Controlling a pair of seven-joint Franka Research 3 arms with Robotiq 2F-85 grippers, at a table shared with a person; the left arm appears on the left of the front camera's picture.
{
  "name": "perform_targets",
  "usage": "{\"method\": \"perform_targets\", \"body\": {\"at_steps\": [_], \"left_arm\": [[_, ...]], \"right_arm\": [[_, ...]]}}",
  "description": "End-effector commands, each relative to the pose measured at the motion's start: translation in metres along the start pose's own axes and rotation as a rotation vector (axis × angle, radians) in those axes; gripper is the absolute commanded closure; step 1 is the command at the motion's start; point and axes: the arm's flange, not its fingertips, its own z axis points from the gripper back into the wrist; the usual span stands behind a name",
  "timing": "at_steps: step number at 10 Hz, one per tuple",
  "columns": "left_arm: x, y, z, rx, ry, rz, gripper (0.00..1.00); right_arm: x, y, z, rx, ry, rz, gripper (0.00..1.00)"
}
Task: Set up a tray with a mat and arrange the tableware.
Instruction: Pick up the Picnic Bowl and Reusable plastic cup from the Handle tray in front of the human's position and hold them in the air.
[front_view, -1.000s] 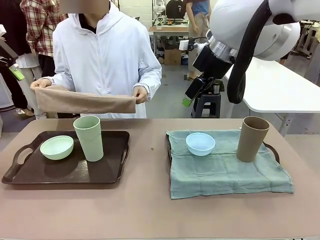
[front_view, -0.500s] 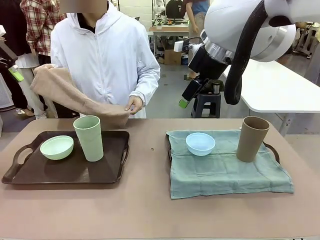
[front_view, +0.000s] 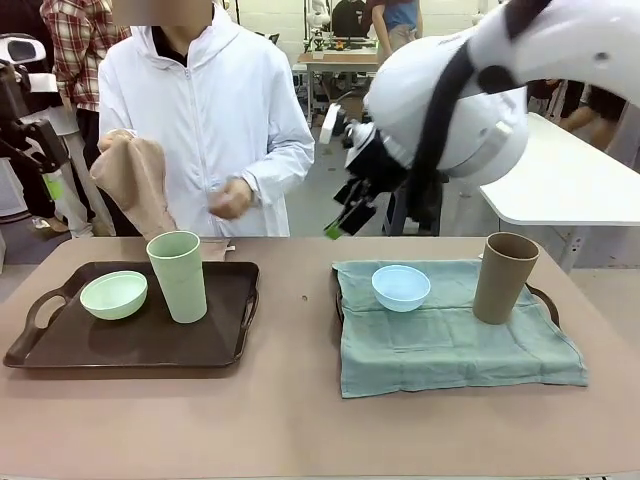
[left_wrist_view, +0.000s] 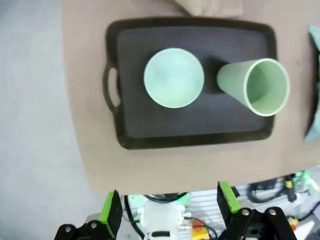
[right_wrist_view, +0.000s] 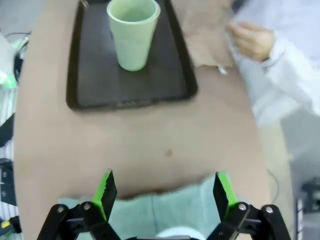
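High over the green mat (right_wrist_view: 186, 207), right tool (right_wrist_view: 162, 189) agape.

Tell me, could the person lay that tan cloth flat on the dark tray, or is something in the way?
The pale green bowl and the pale green cup stand on the bare dark tray, right where the tan cloth would go. The person holds it up beyond the tray's far edge.
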Motion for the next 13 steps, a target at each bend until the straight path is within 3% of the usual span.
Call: {"method": "perform_targets", "body": {"at_steps": [1, 6, 10, 13], "left_arm": [[0.010, 0.003, -0.022, 0.048, 0.005, 0.026, 0.00], [0.023, 0.016, -0.072, -0.069, 0.038, -0.021, 0.00], [0.030, 0.019, -0.098, -0.149, 0.051, -0.049, 0.00], [0.031, 0.018, -0.105, -0.160, 0.070, -0.068, 0.00]], "right_arm": [[0.009, -0.009, -0.046, 0.135, -0.100, 0.069, 0.00], [0.054, -0.006, -0.122, 0.243, -0.175, 0.246, 0.00], [0.076, -0.013, -0.166, 0.292, -0.113, 0.159, 0.00], [0.071, -0.012, -0.169, 0.287, -0.074, 0.121, 0.00]]}}
